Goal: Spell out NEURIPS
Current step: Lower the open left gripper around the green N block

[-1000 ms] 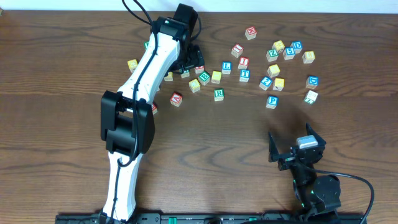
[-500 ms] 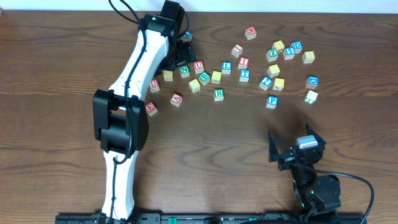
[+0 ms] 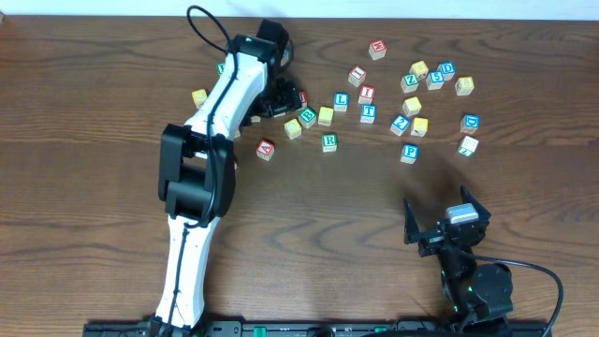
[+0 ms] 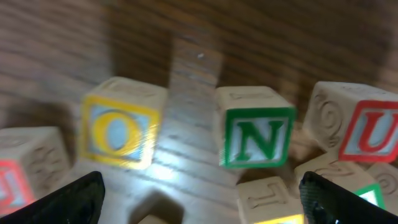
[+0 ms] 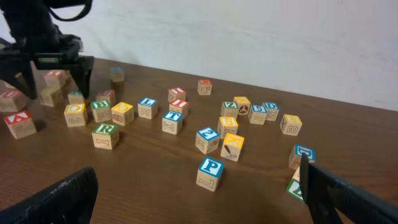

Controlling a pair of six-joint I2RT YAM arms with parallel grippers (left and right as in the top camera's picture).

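At the table's [image 3: 94, 187] far side, under the left arm [image 3: 220, 103], mostly hidden from overhead but plain from the left wrist: yellow O cube [image 4: 118, 130], green N cube [image 4: 258, 137], red U cube [image 4: 367, 130], side by side, blurred, the U cut off. Facing them, left gripper [image 4: 208, 199], spread wide, holding nothing. Further right, uncovered: green R cube [image 3: 329, 142], red I cube [image 3: 367, 94], blue P cube [image 3: 409, 153]. Near the front, right gripper [image 3: 442, 223], equally wide, empty.

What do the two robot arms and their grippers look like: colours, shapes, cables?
The left arm has long white links with black joint housings. A looping black cable runs near its black left gripper. The right arm is black, with a grey block, a thin black cable and a two-fingered black right gripper.
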